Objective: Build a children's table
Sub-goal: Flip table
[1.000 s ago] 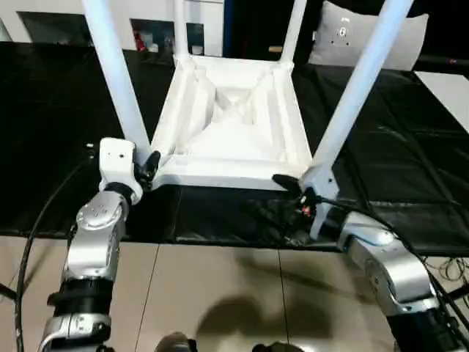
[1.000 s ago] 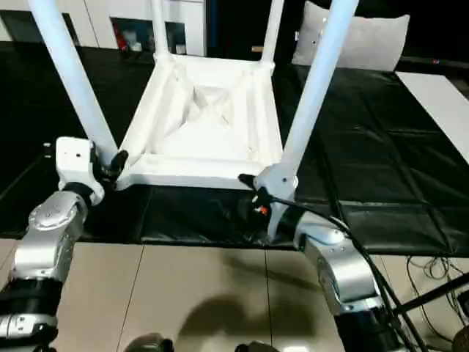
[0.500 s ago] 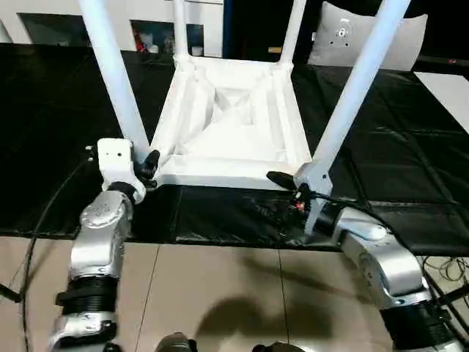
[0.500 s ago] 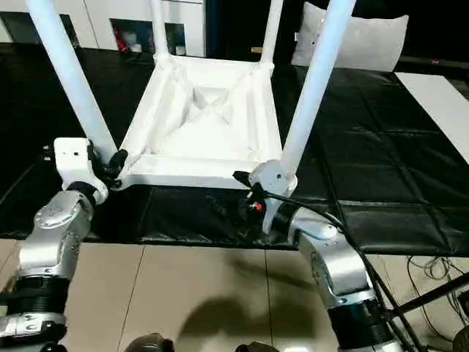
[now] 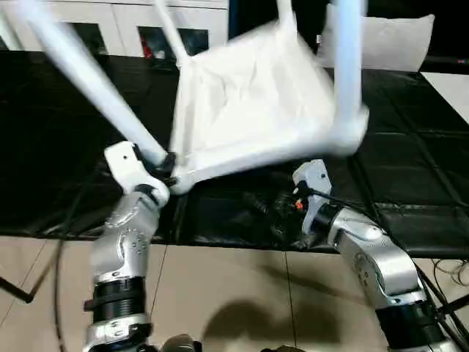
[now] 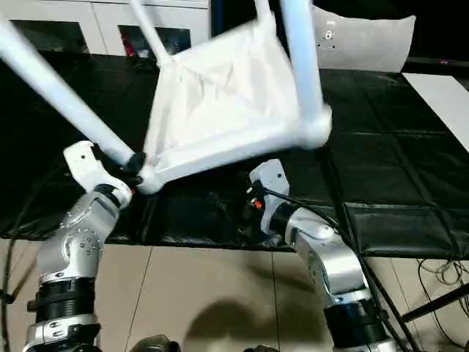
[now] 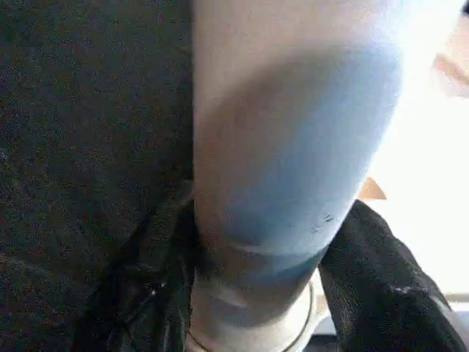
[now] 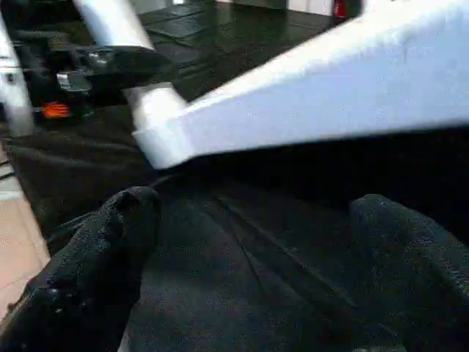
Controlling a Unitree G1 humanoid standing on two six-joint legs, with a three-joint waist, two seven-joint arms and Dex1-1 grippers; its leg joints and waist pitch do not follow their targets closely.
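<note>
The children's table [image 5: 256, 103] is upside down and tipped, its legs in the air; the corner on the robot's right is lifted off the black mat [image 5: 410, 169], while the corner on the robot's left stays low by the mat's near edge; the ribbed underside faces up and is blurred. One leg [image 5: 80, 73] slants away up to the left from the low corner; another leg [image 5: 348, 59] rises from the raised corner.

The left claw [image 5: 165, 163] is closed around the base of the slanting leg, right where it meets the corner socket; in the left wrist view its black fingers [image 7: 381, 271] press either side of the white leg [image 7: 286, 147].

The right claw [image 6: 258, 196] sits under the lifted corner, apart from it, jaws spread wide and holding nothing; from its wrist the two fingers [image 8: 95, 257] stand well apart over the mat, with the tabletop edge [image 8: 352, 95] above them.

A grey pillow [image 5: 381, 40] lies at the far right, and a white cabinet [image 5: 110, 26] stands behind; tan floor [image 5: 234, 301] shows beneath the arms.
</note>
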